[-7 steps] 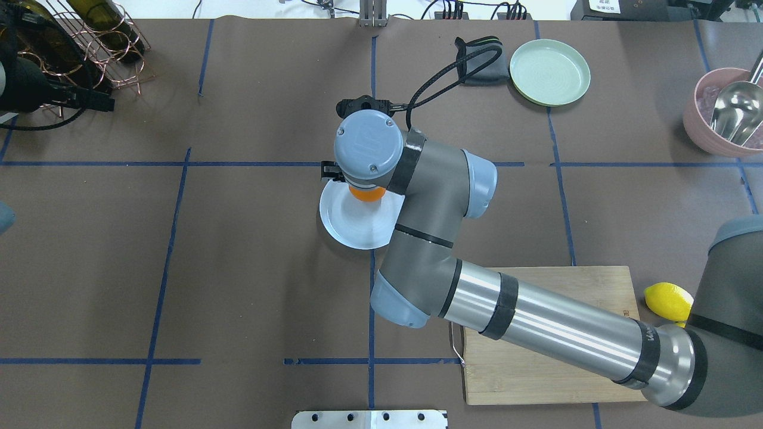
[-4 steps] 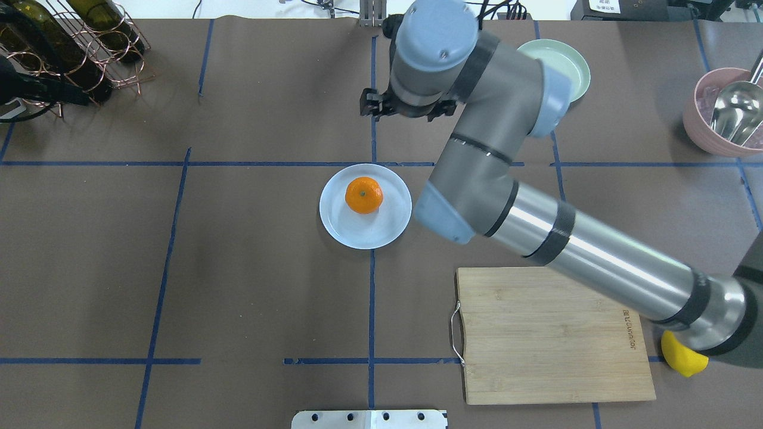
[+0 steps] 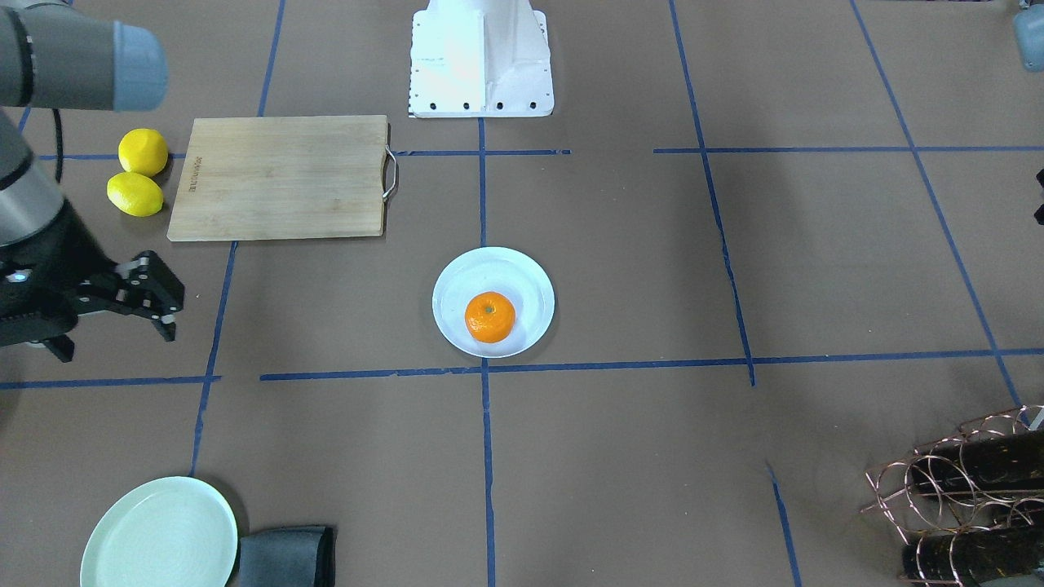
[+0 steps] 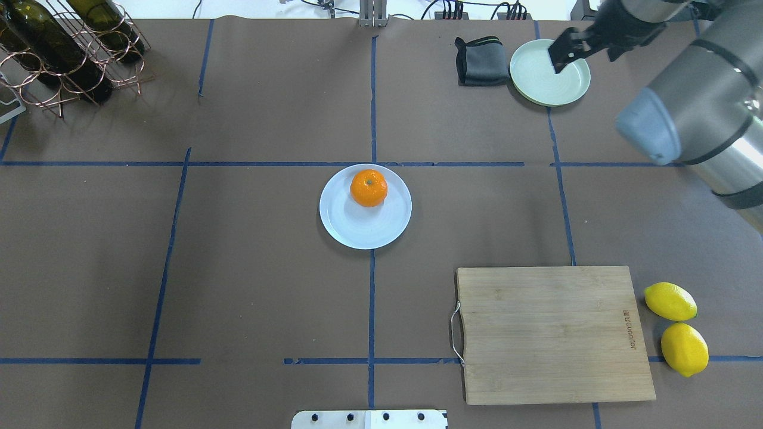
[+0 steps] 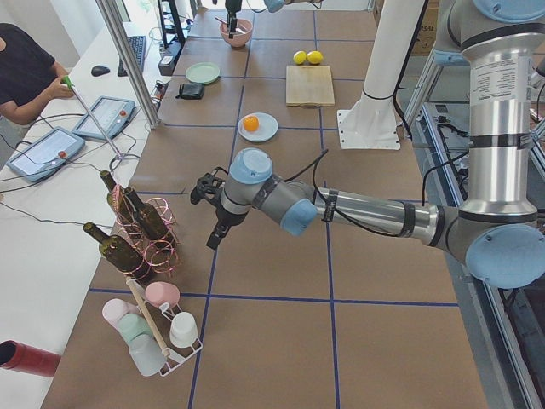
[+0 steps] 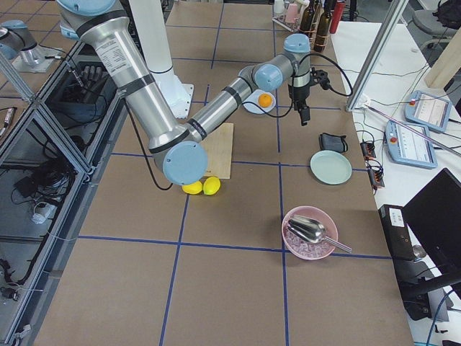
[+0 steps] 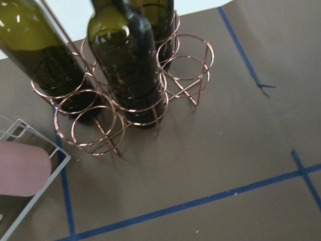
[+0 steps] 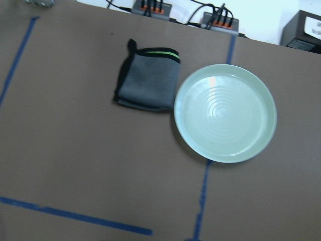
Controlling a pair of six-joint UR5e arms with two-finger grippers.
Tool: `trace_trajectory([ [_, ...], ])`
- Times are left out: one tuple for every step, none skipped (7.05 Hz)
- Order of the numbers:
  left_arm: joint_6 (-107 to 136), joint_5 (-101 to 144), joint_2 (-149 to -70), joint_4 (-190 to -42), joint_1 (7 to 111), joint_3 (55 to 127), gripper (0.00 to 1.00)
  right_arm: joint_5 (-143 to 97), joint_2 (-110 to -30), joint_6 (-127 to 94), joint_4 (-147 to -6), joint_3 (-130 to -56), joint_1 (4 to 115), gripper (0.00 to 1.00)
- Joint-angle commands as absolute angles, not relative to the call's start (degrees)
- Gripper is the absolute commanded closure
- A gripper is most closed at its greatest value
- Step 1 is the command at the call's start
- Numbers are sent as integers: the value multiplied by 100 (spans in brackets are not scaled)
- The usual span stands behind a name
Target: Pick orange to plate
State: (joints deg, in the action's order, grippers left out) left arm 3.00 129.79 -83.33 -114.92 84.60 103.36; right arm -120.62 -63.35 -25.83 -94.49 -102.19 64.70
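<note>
Facing the robot, find the orange (image 3: 490, 316) sitting on the plate (image 3: 489, 269), toward its 6 o'clock rim, with the right gripper (image 3: 117, 342) spread wide and empty well off at 9 o'clock. From overhead, see that gripper far out at 2 o'clock, above a mint-green plate (image 4: 539, 89). From the left end, see that the left gripper (image 5: 213, 217) is parted.

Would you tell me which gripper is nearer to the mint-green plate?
Right. The right gripper hangs raised close to the mint-green plate; the left gripper is at the opposite end of the table, by the wine rack.
</note>
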Motion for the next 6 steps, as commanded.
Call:
trace_trajectory([
  [-980, 13000, -8200, -10439, 8832, 10310, 0, -12838, -7405, -877, -9448, -10240, 7484, 0],
  [-1132, 12999, -8200, -10215, 8859, 10231, 0, -12945, -7818, -496, -9448, -10187, 7862, 0],
  [-1134, 13025, -8113, -10178, 8868, 10196, 0, -13173, -8231, -510, -9422, -10178, 8110, 0],
  [-1134, 13034, -8095, -10169, 8886, 10143, 0, -13157, -8261, -518, -9413, -10152, 8112, 0],
  [-1142, 13052, -8095, -10186, 8886, 9934, 0, -13131, -8218, -545, -9370, -9977, 8104, 0],
  [-1108, 13052, -8138, -10169, 8912, 9775, 0, -13157, -8244, -571, -9282, -9549, 8295, 0],
])
